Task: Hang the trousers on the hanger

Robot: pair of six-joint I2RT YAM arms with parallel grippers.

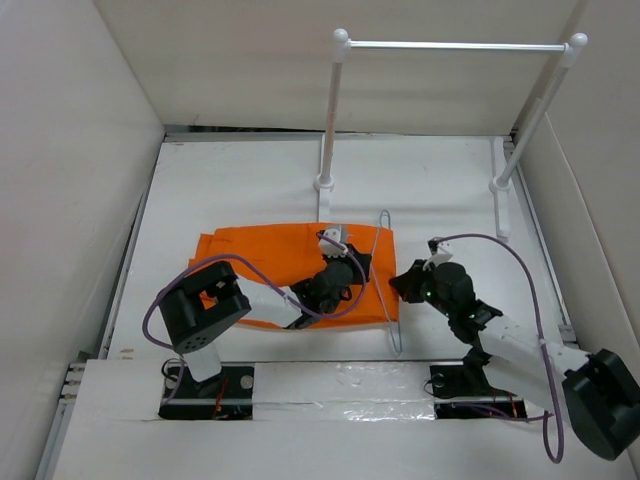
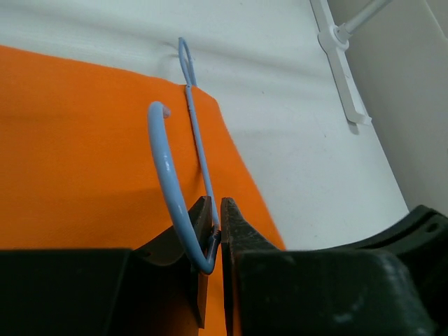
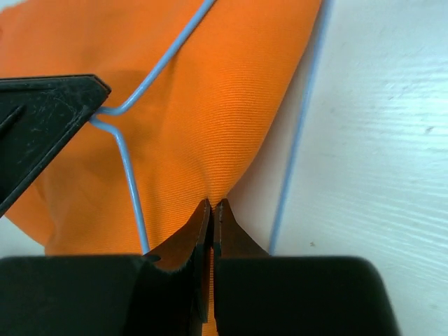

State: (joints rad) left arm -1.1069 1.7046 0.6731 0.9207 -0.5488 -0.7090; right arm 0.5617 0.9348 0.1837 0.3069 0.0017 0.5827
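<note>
Around the table stand plain pale walls (image 1: 60, 150) at its left, far and right edges, boxing it in. The table (image 1: 230, 180) is flat, white and matt. A white rack (image 1: 455, 45) of two posts and a top rod stands on it toward the far right corner, well apart from my arms.

The trousers (image 1: 250, 260) lie folded flat about midway between the left and right edges, nearer the near edge than the far one, bright orange against the white.

The hanger (image 2: 165, 164) sits at their right end. Its thin arms cross the cloth, and one long wire runs over bare table just beside the cloth's right edge. Whether any cloth passes through the triangle I cannot tell.

My left pincer (image 2: 213, 210) is clenched on the wire at the foot of the hook, which curves up off the cloth. My right pincer (image 3: 213, 210) is clenched too, tips together, nipping the right edge of the trousers next to that long wire.
</note>
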